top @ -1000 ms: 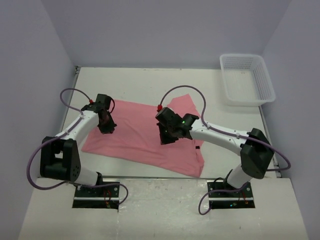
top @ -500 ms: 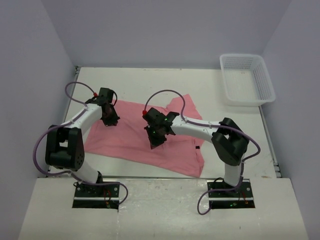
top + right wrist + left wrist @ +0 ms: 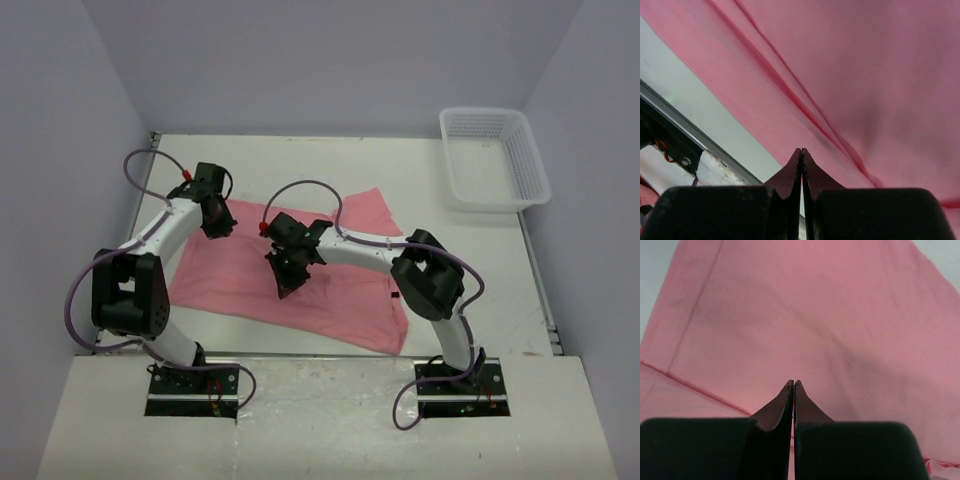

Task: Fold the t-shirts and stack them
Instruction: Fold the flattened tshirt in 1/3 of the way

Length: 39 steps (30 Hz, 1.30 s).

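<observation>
A salmon-pink t-shirt (image 3: 340, 300) lies spread flat across the middle of the table, slightly wrinkled. My left gripper (image 3: 218, 230) is shut and empty, low over the shirt's far left part. In the left wrist view its tips (image 3: 793, 383) point at smooth pink fabric (image 3: 815, 315) with a seam line at the left. My right gripper (image 3: 283, 288) is shut and empty over the shirt's middle. In the right wrist view its tips (image 3: 801, 151) hover by a long crease in the fabric (image 3: 865, 75), near the shirt's front hem.
A white mesh basket (image 3: 495, 160) stands at the table's far right corner. Bare white table (image 3: 300, 165) lies beyond the shirt. The table's near edge and a metal rail (image 3: 670, 120) show in the right wrist view.
My right arm has swung left across the shirt, from its right part to its middle. My left gripper has moved up toward the shirt's far left edge. Both have stayed shut.
</observation>
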Available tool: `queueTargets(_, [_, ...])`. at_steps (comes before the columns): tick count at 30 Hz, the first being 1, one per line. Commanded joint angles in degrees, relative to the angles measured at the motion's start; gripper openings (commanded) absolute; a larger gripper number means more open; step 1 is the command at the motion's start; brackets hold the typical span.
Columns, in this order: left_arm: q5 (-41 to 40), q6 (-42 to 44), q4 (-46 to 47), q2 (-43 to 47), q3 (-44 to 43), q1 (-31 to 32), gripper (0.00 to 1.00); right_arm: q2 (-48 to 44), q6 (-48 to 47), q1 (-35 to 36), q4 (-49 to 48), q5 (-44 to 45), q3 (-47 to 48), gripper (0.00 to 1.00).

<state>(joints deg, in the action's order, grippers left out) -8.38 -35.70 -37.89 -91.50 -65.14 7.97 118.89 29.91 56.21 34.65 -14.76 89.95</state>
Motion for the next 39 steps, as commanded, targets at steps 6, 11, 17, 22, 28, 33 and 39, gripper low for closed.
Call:
queueTargets(6, [-2.6,0.9,-1.2,-3.1,-5.5,-1.9,0.00,5.6,-1.3,2.5,-0.2,-4.1,5.9,0.00])
queueTargets(11, [-2.9,1.6,-1.7,-2.9,-6.6,-2.9,0.00,7.7,-0.9,3.4,-0.4,-5.0,6.6,0.00])
queueTargets(17, [-3.3,2.6,-2.0,-2.5,-6.9,-3.7,0.00,8.2,0.0,6.0,-0.6,-5.3,5.8,0.00])
queueTargets(22, [-3.2,2.6,-1.6,-1.1,-5.5,-4.2,0.00,7.0,1.3,8.2,-1.8,-5.1,3.0,0.00])
queueTargets(28, [-3.4,2.6,-1.6,0.5,-3.7,-4.2,0.00,5.4,2.8,9.9,-3.2,-4.9,-0.3,0.00])
queueTargets(33, [-3.6,2.9,-1.6,2.2,-2.0,-4.6,0.00,4.3,3.9,11.4,-3.7,-4.2,-2.5,0.00])
queueTargets(39, [-4.0,3.1,-1.3,3.9,-0.6,-4.8,0.00,2.3,4.8,12.5,-3.9,-2.0,-4.4,0.00])
